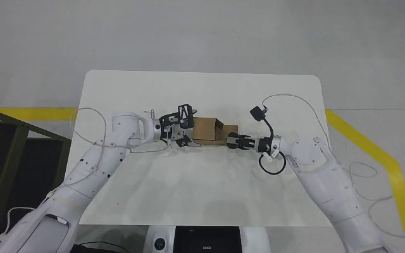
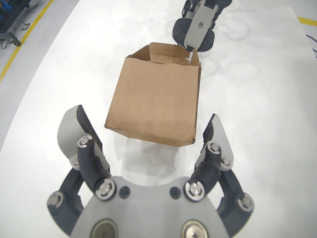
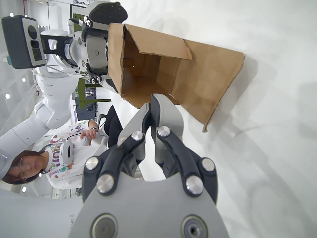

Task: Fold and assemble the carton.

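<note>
A brown carton [image 1: 205,129] is held up on its side above the middle of the white table [image 1: 202,196]. Its open end with loose flaps [image 3: 138,75] faces my right gripper [image 3: 151,99]. That gripper is shut, its tips pinching the edge of a side flap [image 2: 195,58] at the opening. My left gripper [image 2: 146,115] is open at the carton's closed end [image 2: 153,105]. Its fingers [image 2: 84,125] stand on either side of that end, a little apart from the cardboard. From above, the left gripper [image 1: 183,141] and right gripper [image 1: 229,140] flank the carton.
The table has free room in front of and behind the carton. A black cable [image 1: 273,166] loops off the right wrist. Yellow floor tape [image 1: 354,136] runs beside the table's right edge.
</note>
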